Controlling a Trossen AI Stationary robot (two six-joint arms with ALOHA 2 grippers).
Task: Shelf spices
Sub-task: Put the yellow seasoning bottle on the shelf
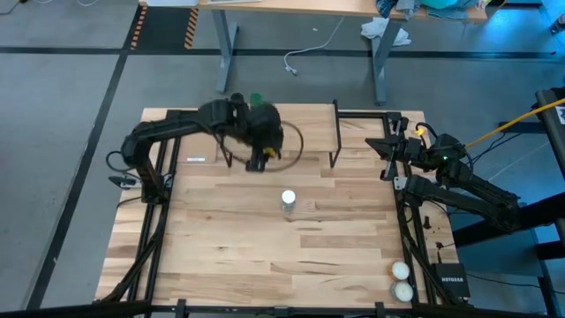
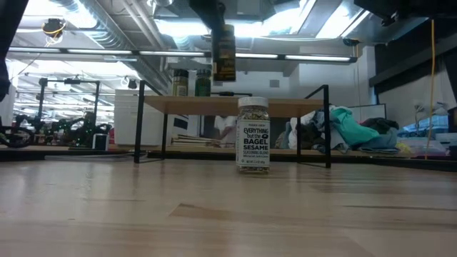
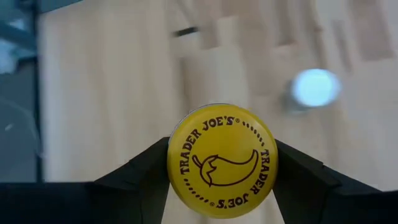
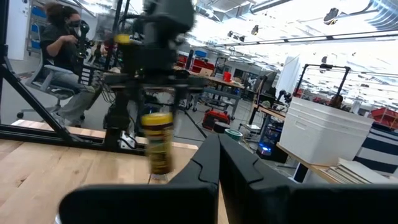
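Note:
My left gripper [image 1: 262, 157] is shut on the amber jar with the yellow lid [image 3: 222, 160], up in the air by the shelf [image 2: 285, 106]. The low view shows the jar [image 2: 224, 53] above the height of the shelf board. Two jars, one dark-lidded [image 2: 180, 82] and one green-lidded [image 2: 203, 82], stand on their bases on the shelf. The white-lidded jar [image 1: 289, 201] [image 2: 253, 135] stands upright on the table in front of the shelf. My right gripper [image 4: 217, 163] is shut and empty at the table's far right [image 1: 388, 146]. My left gripper pinches the jar at the rim of its yellow lid [image 3: 177, 163], one finger [image 3: 146, 174] on each side. The fingers come from above, pointing down. The jar hangs upright below them, lifted clear of the table [image 2: 224, 68].
Two whitish balls [image 1: 402, 270] [image 1: 403, 290] lie at the table's near right corner. The shelf's black legs [image 1: 335, 132] stand on the far half of the table. A person [image 4: 62, 31] sits in the room beyond the table.

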